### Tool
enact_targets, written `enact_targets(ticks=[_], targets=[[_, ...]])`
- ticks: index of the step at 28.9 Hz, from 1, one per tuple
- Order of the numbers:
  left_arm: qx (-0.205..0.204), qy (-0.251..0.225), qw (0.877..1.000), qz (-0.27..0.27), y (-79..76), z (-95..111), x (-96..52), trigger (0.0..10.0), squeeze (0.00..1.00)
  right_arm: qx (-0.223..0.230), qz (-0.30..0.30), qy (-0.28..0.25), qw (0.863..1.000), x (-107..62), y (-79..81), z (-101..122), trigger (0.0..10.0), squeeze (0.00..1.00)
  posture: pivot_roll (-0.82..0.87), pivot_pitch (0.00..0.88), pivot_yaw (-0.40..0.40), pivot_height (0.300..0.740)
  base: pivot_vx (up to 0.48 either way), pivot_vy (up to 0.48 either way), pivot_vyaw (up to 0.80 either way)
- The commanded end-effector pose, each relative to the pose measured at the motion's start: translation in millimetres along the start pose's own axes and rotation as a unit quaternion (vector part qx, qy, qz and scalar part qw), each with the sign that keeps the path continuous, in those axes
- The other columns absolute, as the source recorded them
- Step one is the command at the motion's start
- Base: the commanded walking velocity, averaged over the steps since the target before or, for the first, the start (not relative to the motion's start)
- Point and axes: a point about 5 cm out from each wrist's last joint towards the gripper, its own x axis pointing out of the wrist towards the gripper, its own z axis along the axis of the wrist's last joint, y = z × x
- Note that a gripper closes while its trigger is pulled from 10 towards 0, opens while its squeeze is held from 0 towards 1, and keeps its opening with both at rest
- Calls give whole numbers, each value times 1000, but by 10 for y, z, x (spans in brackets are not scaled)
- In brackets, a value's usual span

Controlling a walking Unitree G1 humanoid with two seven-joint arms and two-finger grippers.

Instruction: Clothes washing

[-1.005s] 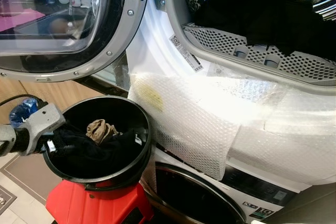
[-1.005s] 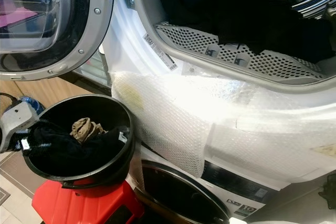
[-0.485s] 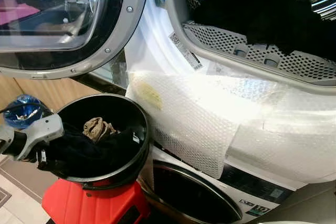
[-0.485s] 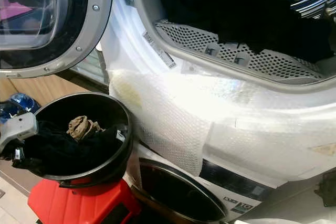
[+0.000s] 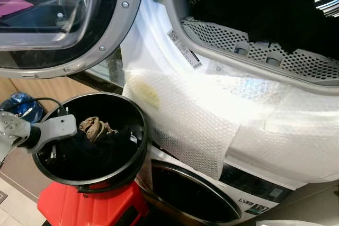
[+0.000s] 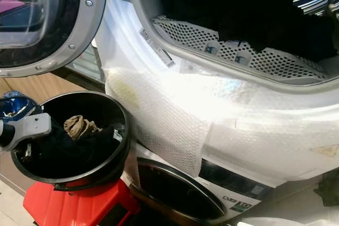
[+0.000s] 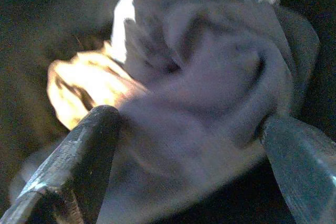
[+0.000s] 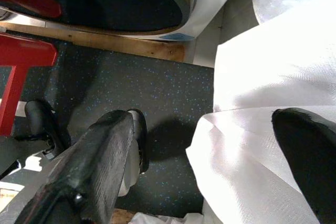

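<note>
Laundry sits in the round black basket on the red stool at far left: dark garments with a crumpled tan piece on top. The left gripper reaches into that basket from the robot's left side, its silver forearm lying roughly level across the rim. In the left wrist view its two black fingers stand well apart on either side of a bunched dark garment, though the picture is blurred. They flank it without pinching it yet.

To do this pick well, the fingers should sink a little deeper around the thick of the bunch before closing, so the cloth comes up whole rather than by a loose fold, and the tan piece beside it stays behind.

Above the basket hangs the open round door, then to its right the upper machine's drum opening with dark clothes already inside, above a front wrapped in bubble wrap.

The right gripper hangs idle low at the right, fingers spread over the dark floor and white sheeting.
</note>
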Motion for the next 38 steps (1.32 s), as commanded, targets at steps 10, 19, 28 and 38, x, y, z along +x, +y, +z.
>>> enact_targets(ticks=[10, 19, 28, 38], targets=[[-2, 40, 998, -54, -120, -141, 107, 10000, 0, -4, -11, 9, 1000, -29, -123, -72, 10000, 0, -27, 193, -137, 740, 0, 0, 0], [25, 94, 995, -27, -110, -219, 158, 10000, 0, -3, -15, 10, 1000, -41, -180, -80, 10000, 0, -36, 199, -141, 740, 0, 0, 0], [34, 146, 989, -15, -170, -318, 275, 10000, 0, -3, -14, 10, 1000, -42, -180, -84, 10000, 0, -52, 198, -144, 740, 0, 0, 0], [38, 183, 982, -33, -415, -444, 530, 10000, 0, -8, -17, 9, 1000, -47, -208, -72, 10000, 0, -66, 203, -152, 740, 0, 0, 0]])
